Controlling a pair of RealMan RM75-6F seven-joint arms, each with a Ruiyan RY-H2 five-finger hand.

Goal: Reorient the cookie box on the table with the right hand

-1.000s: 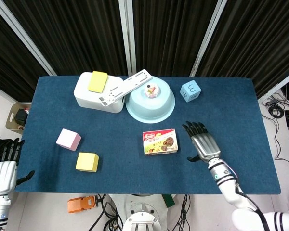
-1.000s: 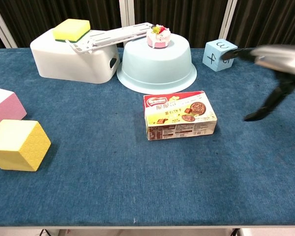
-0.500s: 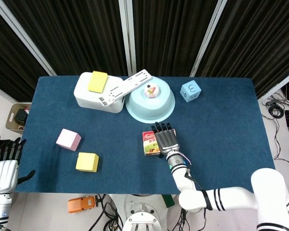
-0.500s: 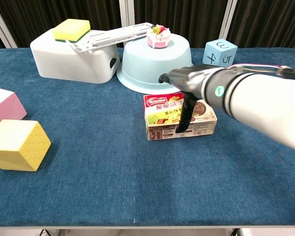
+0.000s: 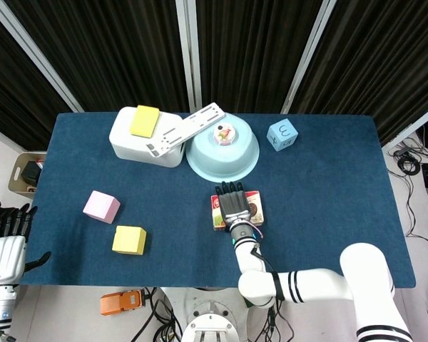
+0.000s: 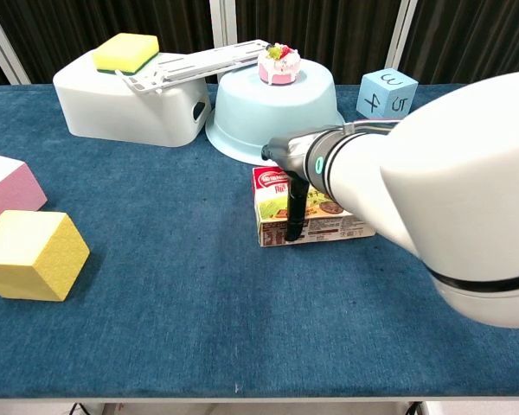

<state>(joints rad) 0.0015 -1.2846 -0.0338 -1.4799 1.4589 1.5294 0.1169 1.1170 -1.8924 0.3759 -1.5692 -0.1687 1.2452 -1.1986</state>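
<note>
Below the bowl (image 5: 222, 156), right hand (image 5: 233, 206) covers red cookie box (image 5: 253, 206), fingers apparently flat.

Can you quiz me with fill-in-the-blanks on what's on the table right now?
1. The right hand lies over the ____ box.
2. The small cake sits on top of the upturned light blue ____.
3. The sponge on the white container is ____ in colour.
4. The blue numbered cube stands to the ____ of the cake, seen from the head view.

Missing words: cookie; bowl; yellow; right
</note>
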